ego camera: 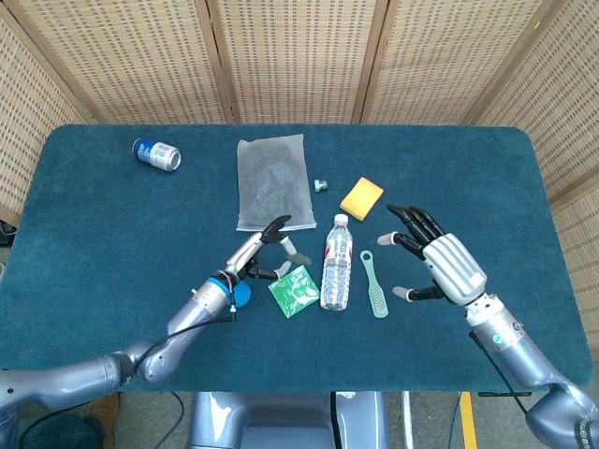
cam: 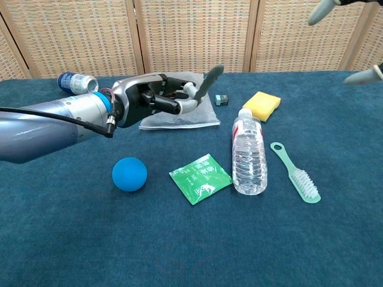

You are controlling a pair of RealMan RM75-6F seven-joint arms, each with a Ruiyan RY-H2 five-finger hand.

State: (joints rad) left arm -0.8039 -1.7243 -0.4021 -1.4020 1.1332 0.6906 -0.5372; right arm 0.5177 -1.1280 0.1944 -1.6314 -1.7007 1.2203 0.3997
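Observation:
My left hand (ego camera: 265, 249) hovers with a grey-green object pinched in its fingertips, above the table between the blue ball (ego camera: 241, 293) and the green packet (ego camera: 294, 290). The left forearm covers part of the ball in the head view. In the chest view the same hand (cam: 160, 97) hangs in front of the grey bag (cam: 179, 118). My right hand (ego camera: 437, 263) is held empty with fingers apart, just right of the mint brush (ego camera: 374, 283). Only its fingertips (cam: 324, 8) show in the chest view. A water bottle (ego camera: 336, 264) lies between packet and brush.
A yellow sponge (ego camera: 361, 198) and a small dark bolt (ego camera: 320, 185) lie behind the bottle. A blue can (ego camera: 156, 154) lies on its side at the far left of the blue table (ego camera: 94, 224). Wicker screens stand behind.

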